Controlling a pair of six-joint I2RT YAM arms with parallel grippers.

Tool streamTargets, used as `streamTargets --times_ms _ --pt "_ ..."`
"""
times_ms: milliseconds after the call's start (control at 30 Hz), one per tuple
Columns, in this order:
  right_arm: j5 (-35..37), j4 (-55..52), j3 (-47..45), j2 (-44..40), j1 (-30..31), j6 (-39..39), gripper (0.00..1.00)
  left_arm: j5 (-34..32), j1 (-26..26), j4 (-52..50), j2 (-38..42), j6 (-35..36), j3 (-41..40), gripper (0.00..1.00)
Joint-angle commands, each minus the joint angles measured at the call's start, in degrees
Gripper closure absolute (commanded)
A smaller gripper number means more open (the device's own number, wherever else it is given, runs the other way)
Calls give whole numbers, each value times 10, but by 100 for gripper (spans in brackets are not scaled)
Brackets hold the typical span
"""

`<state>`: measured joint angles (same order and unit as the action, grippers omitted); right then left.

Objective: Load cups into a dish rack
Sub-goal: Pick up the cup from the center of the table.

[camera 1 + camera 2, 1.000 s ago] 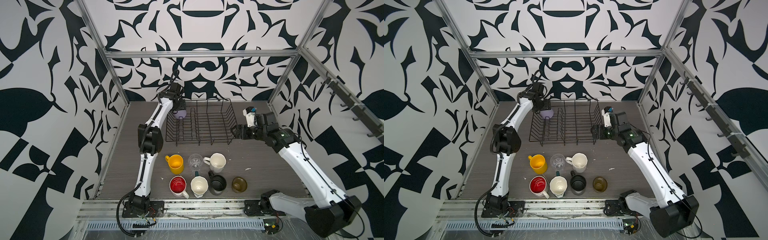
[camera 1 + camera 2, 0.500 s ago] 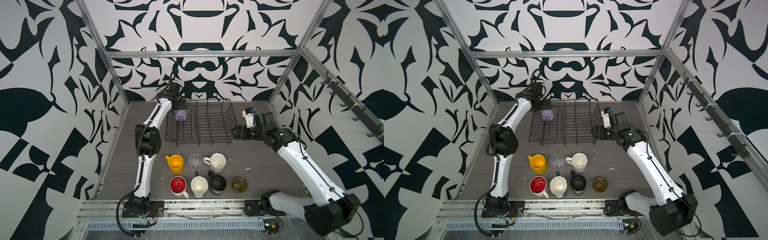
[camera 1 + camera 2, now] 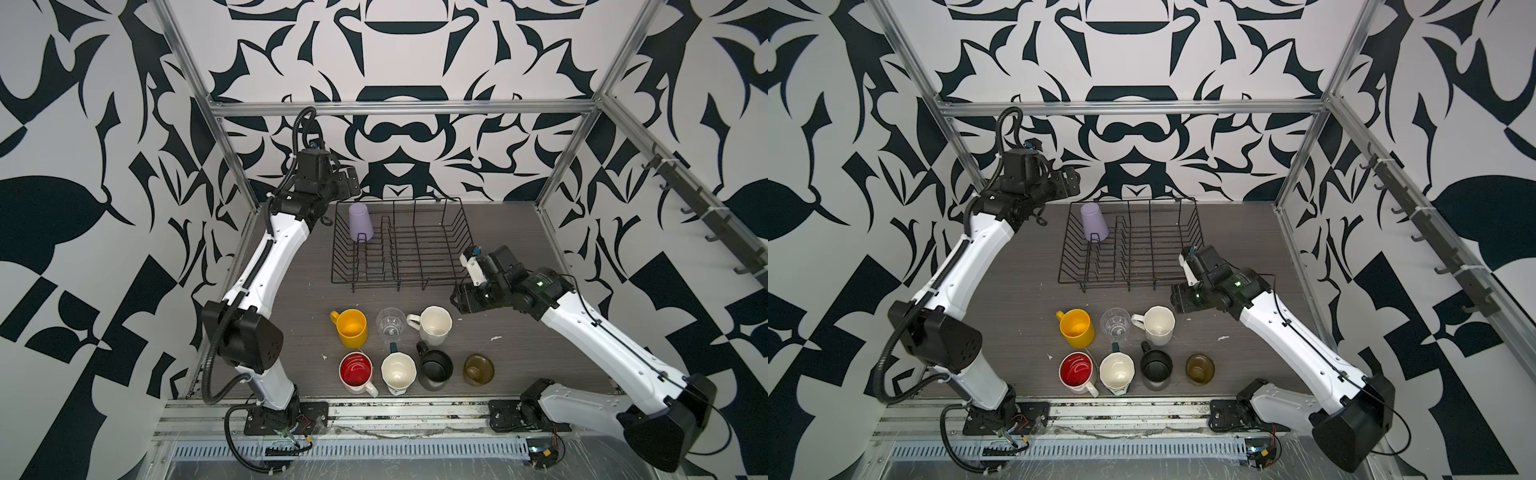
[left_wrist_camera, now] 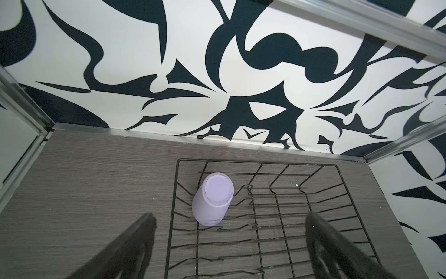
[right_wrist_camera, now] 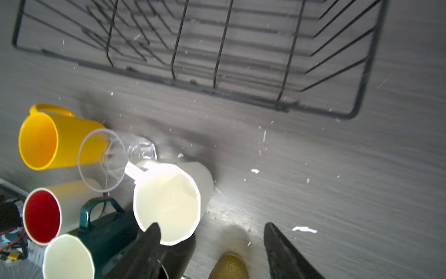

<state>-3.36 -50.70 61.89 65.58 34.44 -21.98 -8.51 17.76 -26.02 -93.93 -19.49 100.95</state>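
Observation:
The lilac tumbler (image 3: 360, 222) (image 4: 213, 199) stands upside down in the far left corner of the black wire dish rack (image 3: 399, 286) (image 4: 265, 163). My left gripper (image 3: 348, 183) (image 4: 230, 215) hangs open above it, holding nothing. In front of the rack stand the yellow mug (image 3: 352, 328), clear glass (image 3: 390, 324) and white faceted mug (image 3: 434, 324), then the red-inside mug (image 3: 356, 371), teal mug (image 3: 398, 372), black mug (image 3: 434, 368) and olive-brown cup (image 3: 478, 369). My right gripper (image 3: 457, 297) (image 5: 212, 224) is open and empty just right of the white faceted mug (image 5: 169, 200).
Patterned walls and metal frame posts (image 3: 232, 166) close in the grey table (image 3: 519, 353) on three sides. A hook rail (image 3: 706, 216) runs along the right wall. Small white scraps (image 3: 495, 338) lie on the table near the cups.
My left gripper has opened, let go of the lilac tumbler in the rack and drawn back upward. My right gripper has moved from the rack's right side toward the cups, its jaws narrowing.

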Motion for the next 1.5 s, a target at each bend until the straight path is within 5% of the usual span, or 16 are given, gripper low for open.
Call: streamTargets --times_ms 0,300,667,1300,1467 --pt "27 -17 -25 -18 16 -47 33 -9 2 65 52 -2 -65 1" --pt "36 10 -51 6 59 -91 38 -28 2 89 164 -14 -184 1" --pt "102 60 -56 86 109 -147 45 -68 1 106 222 -21 -224 1" --pt "138 73 -36 157 123 -142 98 -74 1 103 252 2 -241 1" --pt "174 44 -11 153 123 -132 100 -78 1 116 257 5 -248 1"
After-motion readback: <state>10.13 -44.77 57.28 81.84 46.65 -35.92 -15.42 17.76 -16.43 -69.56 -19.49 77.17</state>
